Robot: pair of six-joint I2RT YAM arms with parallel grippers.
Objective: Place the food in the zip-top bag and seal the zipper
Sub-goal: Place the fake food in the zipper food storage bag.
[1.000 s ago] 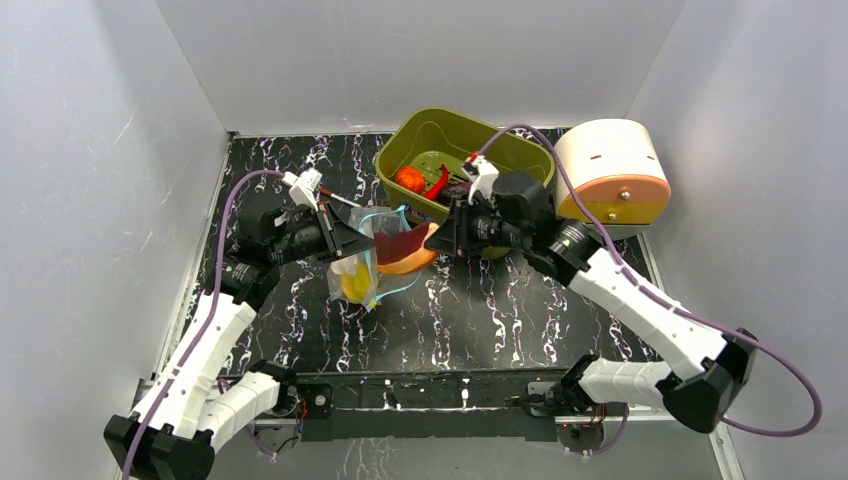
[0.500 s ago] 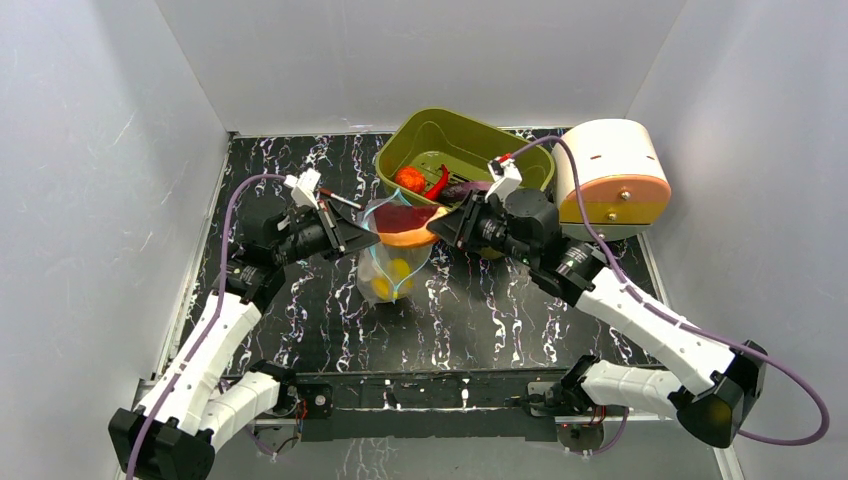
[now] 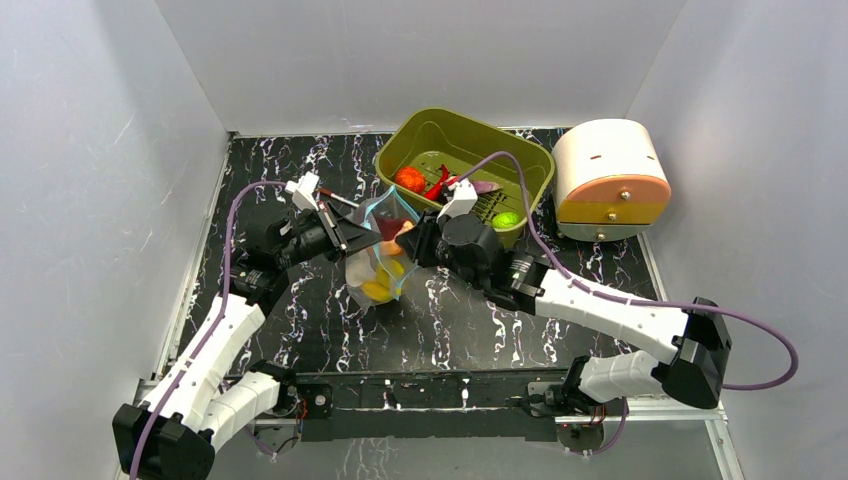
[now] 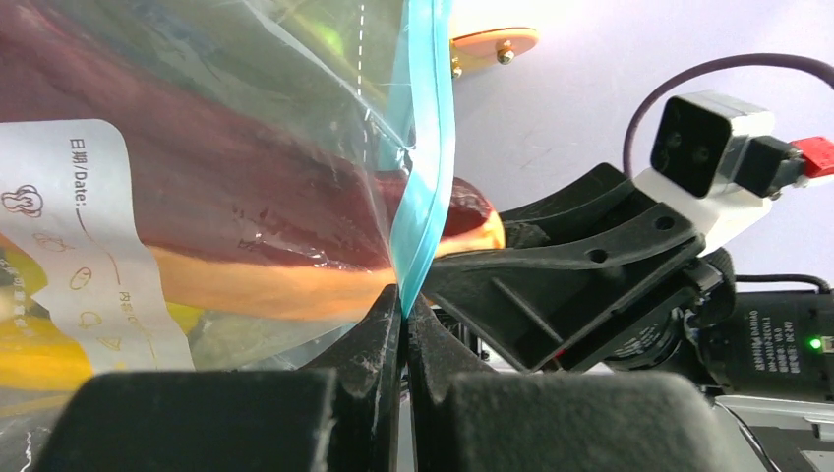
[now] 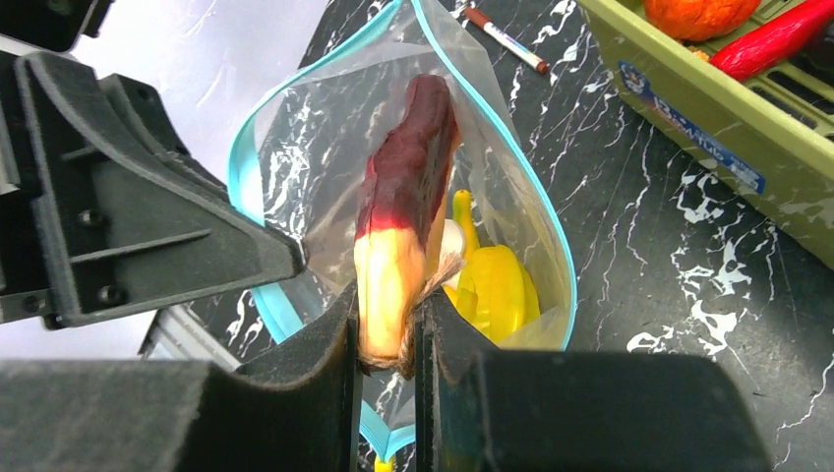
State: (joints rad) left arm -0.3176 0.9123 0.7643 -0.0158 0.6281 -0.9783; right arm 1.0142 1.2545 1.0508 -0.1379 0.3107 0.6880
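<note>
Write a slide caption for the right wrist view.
Right tool holds a red-and-orange toy food in the mouth of the open clear bag.

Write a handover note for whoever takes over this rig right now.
Left gripper: jaws shut on the zipper, holding the mouth of the zip-top bag open.
Right gripper: jaws shut on a red-and-orange food piece, partway inside the bag.
Done: yellow banana in the bag.
Left: release this piece, move tomato, chili and green fruit from the green tub, seal the zipper.
</note>
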